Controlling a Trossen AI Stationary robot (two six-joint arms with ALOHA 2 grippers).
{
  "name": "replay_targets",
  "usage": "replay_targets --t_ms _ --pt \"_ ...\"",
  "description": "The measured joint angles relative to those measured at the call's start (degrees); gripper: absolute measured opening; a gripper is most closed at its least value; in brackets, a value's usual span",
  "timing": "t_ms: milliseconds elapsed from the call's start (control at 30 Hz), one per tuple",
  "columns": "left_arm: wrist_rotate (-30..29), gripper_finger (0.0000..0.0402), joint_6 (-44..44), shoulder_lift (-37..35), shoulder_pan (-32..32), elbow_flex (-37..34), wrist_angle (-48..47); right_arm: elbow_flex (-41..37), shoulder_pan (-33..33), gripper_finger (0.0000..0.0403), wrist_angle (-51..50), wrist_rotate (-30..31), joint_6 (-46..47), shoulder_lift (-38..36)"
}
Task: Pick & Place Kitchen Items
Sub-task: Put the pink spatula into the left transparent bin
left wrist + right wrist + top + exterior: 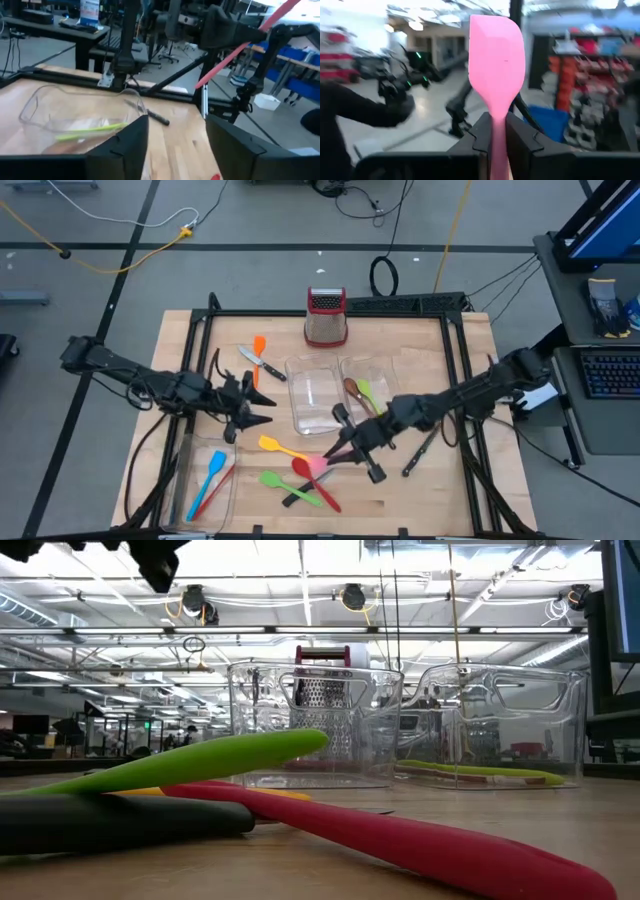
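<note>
Three clear trays (318,402) sit on the tabletop (450,480): one empty, one holding green and brown spoons (360,392), one holding blue and red spatulas (212,475). Right gripper (345,445) clamps a pink spatula (496,75), blade upward; left gripper (262,408) spread, empty.

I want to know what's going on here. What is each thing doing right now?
Right pincer: shut on the pink spatula, held up off the table.
Left pincer: open, holding nothing.
Grater: standing upright.
Middle clear tray: holding no utensils.
Green spatula: lying across other utensils.
</note>
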Motion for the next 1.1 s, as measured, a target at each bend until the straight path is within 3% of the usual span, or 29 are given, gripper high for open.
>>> replay_targets --t_ms 267,500,800,1100 --pt "4.16 0.0263 0.38 11.07 0.00 0.01 18.15 0.02 -4.43 0.0023 15.78 -13.02 3.05 4.03" --pt "9.81 0.0259 -0.09 19.12 -0.04 0.06 30.76 0.02 -6.83 0.0023 25.72 -16.03 8.65 8.82" --pt "11.68 0.0246 3.67 28.02 -1.61 6.71 31.34 0.04 -8.15 0.0023 37.01 -17.01 13.02 13.20" --pt "12.57 0.0246 7.64 34.08 -2.29 16.13 23.41 0.04 -7.68 0.0023 38.61 -16.77 13.45 13.39"
